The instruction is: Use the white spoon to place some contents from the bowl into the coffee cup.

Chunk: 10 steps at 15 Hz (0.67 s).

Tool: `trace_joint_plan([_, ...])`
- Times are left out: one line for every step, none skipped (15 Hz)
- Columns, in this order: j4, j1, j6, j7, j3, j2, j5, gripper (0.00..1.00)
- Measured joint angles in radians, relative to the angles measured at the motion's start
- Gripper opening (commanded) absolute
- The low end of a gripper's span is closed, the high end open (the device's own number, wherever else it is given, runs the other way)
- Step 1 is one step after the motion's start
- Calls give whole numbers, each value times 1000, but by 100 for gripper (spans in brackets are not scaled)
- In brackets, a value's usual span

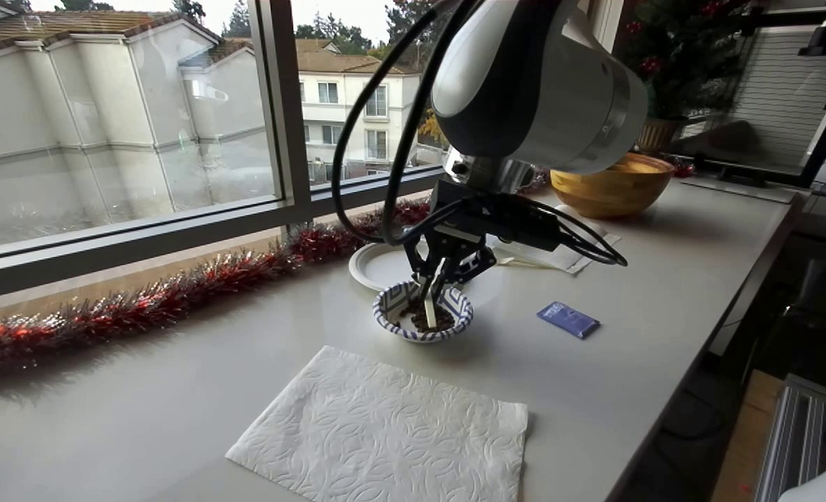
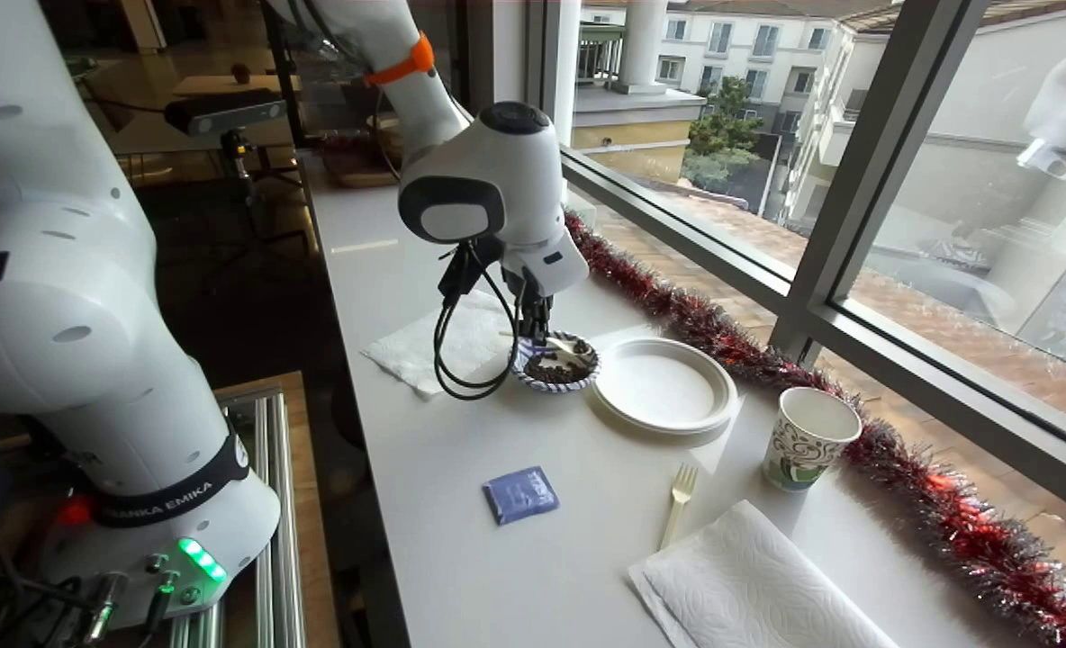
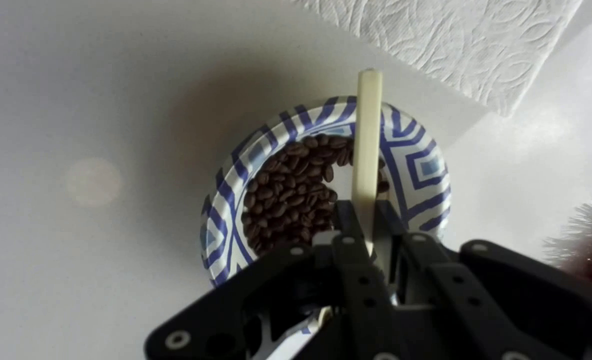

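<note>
The patterned bowl (image 1: pixel 463 317) stands on the table, also seen in an exterior view (image 2: pixel 576 382) and the wrist view (image 3: pixel 428 162). Dark brown beans, the contents (image 3: pixel 286 200), lie in it, mostly on the left side in the wrist view. My gripper (image 3: pixel 368 215) is shut on the white spoon (image 3: pixel 368 135) by its handle, low over the bowl. The handle's free end reaches past the rim; the scoop is mostly hidden under the gripper. The gripper (image 1: pixel 432 282) points down in both exterior views. The coffee cup (image 2: pixel 808 441) stands upright beyond the plate, out of the wrist view.
A white plate (image 2: pixel 663 387) is beside the bowl. A blue packet (image 2: pixel 521 495), a fork (image 2: pixel 679 495) and paper towels (image 1: pixel 392 432) (image 2: pixel 749 576) lie on the table. A wooden bowl (image 1: pixel 612 188) stands farther off. Tinsel (image 1: pixel 176 300) runs along the window.
</note>
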Motion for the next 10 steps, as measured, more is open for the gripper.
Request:
trace_joint_plan([1, -6, -13, 7, -14, -12, -24, 3])
trace_joint_plan([5, -13, -33, 19, -29, -24, -54, 3])
trace_joint_plan([12, -22, -61, 31, -43, -35, -89, 3])
trace_joint_plan([25, -34, -98, 45, -58, -45, -127, 3])
trace_joint_plan([43, -46, -139, 56, -71, -54, -161, 3])
trace_joint_plan([67, -58, -181, 66, -83, -61, -191, 3])
trace_joint_plan([93, -70, -220, 77, -92, -67, -218, 13])
trace_joint_plan([109, -75, -234, 79, -97, -69, -223, 13])
trace_joint_plan([108, -75, -234, 78, -98, -68, -223, 13])
trace_joint_plan([105, -73, -234, 78, -97, -66, -223, 13])
